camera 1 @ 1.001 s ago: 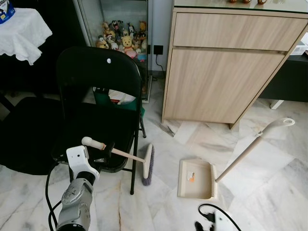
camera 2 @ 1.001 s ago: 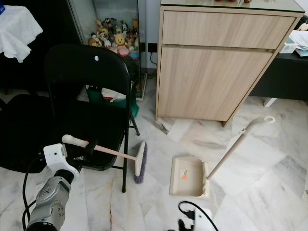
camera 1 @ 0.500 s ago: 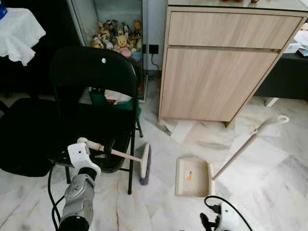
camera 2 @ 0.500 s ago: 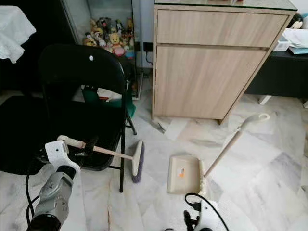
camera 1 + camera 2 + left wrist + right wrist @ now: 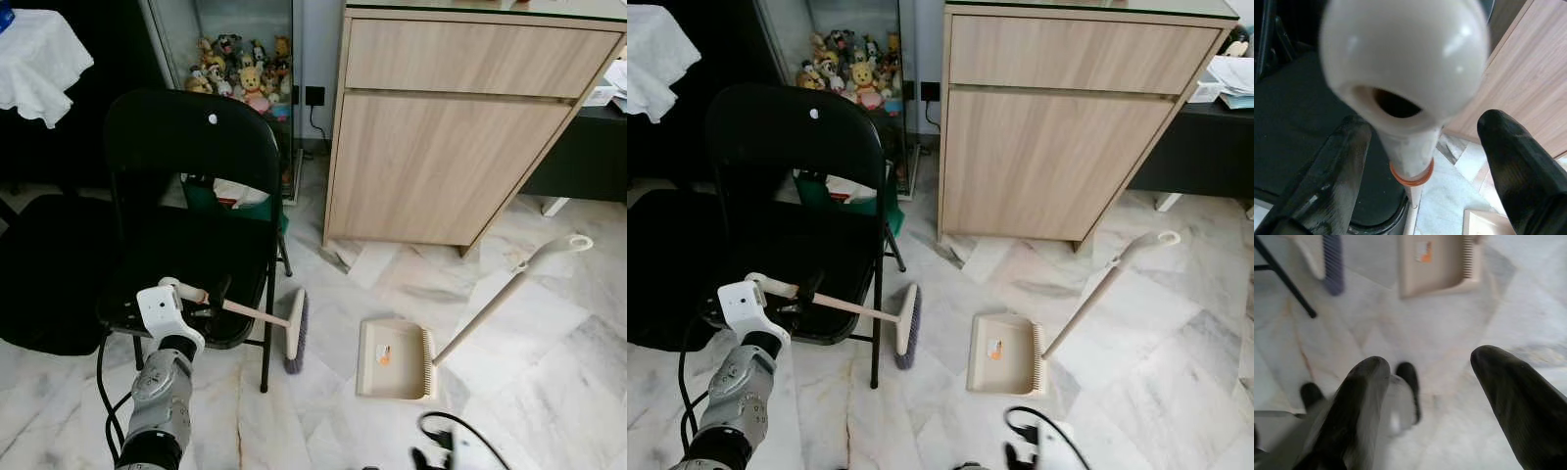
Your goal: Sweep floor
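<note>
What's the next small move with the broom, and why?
Probably close the left gripper on the broom handle. The left gripper is open around the broom handle near its knob, the bristles rest on the marble floor beside the black folding chair, and the dustpan lies flat just right of them, apart from the bristles.

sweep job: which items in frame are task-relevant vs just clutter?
Relevant: broom between the left gripper's open fingers; dustpan on the marble floor; right gripper, empty.

Clutter: folding chair, wooden cabinet, toy display case, white cloth.
</note>
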`<state>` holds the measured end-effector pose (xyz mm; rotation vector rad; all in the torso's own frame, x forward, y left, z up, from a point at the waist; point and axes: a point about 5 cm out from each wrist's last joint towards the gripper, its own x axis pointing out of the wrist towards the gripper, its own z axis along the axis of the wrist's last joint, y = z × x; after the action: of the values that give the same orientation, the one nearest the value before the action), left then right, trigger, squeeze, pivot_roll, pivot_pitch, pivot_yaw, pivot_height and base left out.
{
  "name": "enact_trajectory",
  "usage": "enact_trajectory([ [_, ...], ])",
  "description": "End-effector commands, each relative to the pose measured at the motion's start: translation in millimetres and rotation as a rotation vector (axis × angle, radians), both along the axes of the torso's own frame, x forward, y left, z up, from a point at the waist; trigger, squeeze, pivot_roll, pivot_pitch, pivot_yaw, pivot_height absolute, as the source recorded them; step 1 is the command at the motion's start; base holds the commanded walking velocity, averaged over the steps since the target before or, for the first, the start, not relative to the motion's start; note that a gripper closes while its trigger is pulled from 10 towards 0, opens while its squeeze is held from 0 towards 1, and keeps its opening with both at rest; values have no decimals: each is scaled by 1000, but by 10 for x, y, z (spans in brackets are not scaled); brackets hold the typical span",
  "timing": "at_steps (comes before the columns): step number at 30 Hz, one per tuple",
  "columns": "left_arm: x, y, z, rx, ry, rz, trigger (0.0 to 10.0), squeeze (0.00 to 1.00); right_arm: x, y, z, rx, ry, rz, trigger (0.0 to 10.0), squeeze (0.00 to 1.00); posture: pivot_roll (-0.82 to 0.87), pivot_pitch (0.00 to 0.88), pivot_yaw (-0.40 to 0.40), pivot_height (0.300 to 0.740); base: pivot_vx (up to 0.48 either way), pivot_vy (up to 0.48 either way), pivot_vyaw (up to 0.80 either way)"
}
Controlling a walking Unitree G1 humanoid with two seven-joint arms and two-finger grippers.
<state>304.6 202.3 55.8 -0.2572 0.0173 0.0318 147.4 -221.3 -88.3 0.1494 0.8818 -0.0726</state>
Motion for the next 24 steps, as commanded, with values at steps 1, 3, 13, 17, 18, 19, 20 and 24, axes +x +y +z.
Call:
enact_trajectory([
  [1,-30,5,-59,-3,20,7,0,0,-100,-90,-10,10,7,-20,10000,0,-176,189,-39,740,0,0,0],
  [3,-29,1,-62,-4,19,6,0,0,-132,-202,11,5,5,-27,10000,0,-176,190,-39,740,0,0,0],
  [13,-38,0,-81,-14,26,1,0,0,147,425,-21,39,-7,15,10000,0,-175,193,-39,740,0,0,0],
  [17,-44,9,-91,-17,31,-1,0,0,97,554,-51,45,3,23,10000,0,-175,193,-39,740,0,0,0],
  [18,-44,9,-91,-17,31,-1,0,0,97,554,-51,45,3,23,10000,0,-175,193,-39,740,0,0,0],
  [19,-46,14,-95,-17,33,-2,0,0,47,559,-68,47,9,24,10000,0,-173,194,-38,740,0,0,0],
  [20,-47,15,-97,-17,34,-3,0,0,32,566,-74,48,12,24,10000,0,-173,194,-38,740,0,0,0],
  [24,-49,16,-101,-16,36,-5,0,0,28,590,-79,50,16,24,10000,0,-173,194,-37,740,0,0,0],
])
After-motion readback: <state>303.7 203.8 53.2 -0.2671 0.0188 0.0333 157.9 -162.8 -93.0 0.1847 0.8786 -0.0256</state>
